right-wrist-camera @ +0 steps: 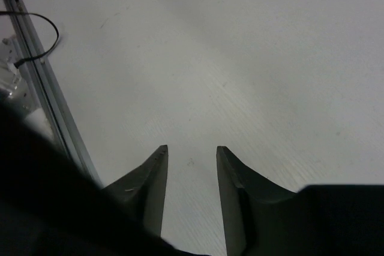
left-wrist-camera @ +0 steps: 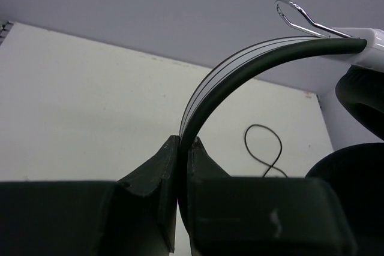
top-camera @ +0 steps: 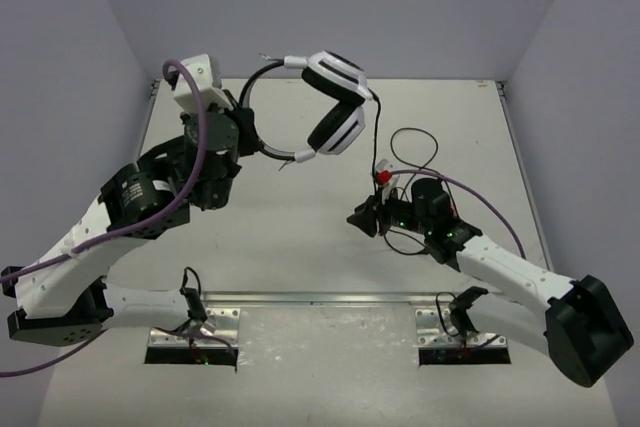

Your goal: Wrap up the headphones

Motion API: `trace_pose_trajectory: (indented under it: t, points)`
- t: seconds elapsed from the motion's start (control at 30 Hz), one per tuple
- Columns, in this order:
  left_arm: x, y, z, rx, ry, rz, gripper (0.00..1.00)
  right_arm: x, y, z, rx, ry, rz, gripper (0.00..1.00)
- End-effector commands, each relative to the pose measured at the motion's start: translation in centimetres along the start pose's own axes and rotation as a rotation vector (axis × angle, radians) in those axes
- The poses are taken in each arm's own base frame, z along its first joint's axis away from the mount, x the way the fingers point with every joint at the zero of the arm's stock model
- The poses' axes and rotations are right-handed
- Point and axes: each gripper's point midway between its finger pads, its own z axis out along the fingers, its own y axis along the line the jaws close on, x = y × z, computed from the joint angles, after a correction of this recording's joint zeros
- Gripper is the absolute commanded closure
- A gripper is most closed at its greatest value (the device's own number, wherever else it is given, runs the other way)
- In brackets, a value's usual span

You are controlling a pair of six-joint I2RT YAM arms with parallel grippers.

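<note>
Headphones [top-camera: 335,97] are held up over the far part of the table [top-camera: 300,257], at 12 o'clock in the top view. The left gripper [top-camera: 245,132] holds them: its jaws are clamped tight on the thin black headband [left-wrist-camera: 240,67], which rises from between the fingers [left-wrist-camera: 162,166] and arcs off toward 2 o'clock in the left wrist view. The two white earcups [top-camera: 337,75] sit close together at 3 o'clock from that gripper, with the black pads just showing at the right edge of the wrist view.

The cable [top-camera: 378,132] drops from the earcups toward 6 o'clock and lies in loose loops on the table. One loop [left-wrist-camera: 264,148] shows beyond the left fingers.

The right gripper [top-camera: 362,217] sits low over the table at 6 o'clock from the headphones, just beside the cable loops. In its own view the right gripper [right-wrist-camera: 192,151] has its jaws apart, with only bare table between them. A small red piece [top-camera: 382,177] lies by the cable at 1 o'clock from it; what it is I cannot tell.
</note>
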Motion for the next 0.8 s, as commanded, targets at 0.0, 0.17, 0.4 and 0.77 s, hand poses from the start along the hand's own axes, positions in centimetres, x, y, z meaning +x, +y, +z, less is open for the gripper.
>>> trace_pose_trajectory:
  t: [0.0, 0.17, 0.4, 0.77]
  points:
    - [-7.2, -0.5, -0.2, -0.017, -0.169, -0.192, 0.99, -1.7, 0.9, -0.3, -0.031, -0.126, -0.009, 0.73]
    - [-9.3, -0.5, 1.0, -0.076, -0.207, -0.198, 1.00, -1.3, 0.8, -1.0, 0.009, -0.112, 0.010, 0.99]
    - [-5.9, 3.5, 6.5, -0.343, -0.200, -0.105, 1.00, -2.7, -0.6, -2.9, 0.170, -0.081, -0.009, 0.99]
    - [7.0, 6.5, 17.6, -0.432, -0.003, 0.228, 1.00, -7.0, 0.2, -7.1, 0.386, 0.206, -0.310, 0.99]
